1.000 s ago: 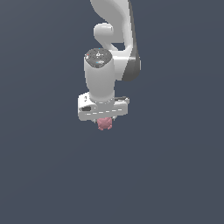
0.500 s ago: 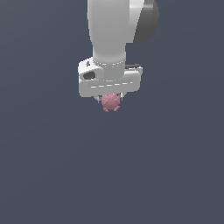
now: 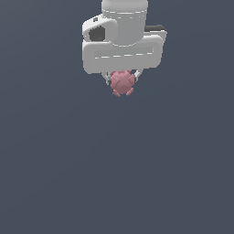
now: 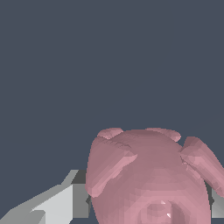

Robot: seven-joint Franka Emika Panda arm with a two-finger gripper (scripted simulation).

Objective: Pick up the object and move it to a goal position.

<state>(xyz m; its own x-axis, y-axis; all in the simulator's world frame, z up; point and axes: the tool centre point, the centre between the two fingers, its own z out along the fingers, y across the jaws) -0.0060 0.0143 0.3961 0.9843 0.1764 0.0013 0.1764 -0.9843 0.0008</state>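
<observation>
You are looking at a plain, flat, dark slate-blue backdrop, evenly lit, that fills both views alike.

No readable text or markings.

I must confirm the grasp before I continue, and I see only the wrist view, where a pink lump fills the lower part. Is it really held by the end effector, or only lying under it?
Observer: Held. In the exterior view the pink object hangs between the fingers of the end effector, under the white hand.
Operator: Does it touch any surface below?
Observer: I see only plain dark background under it, nothing in contact.
Operator: Does it stick out below the fingers?
Observer: Yes, its lower knobs reach below the fingertips.
</observation>
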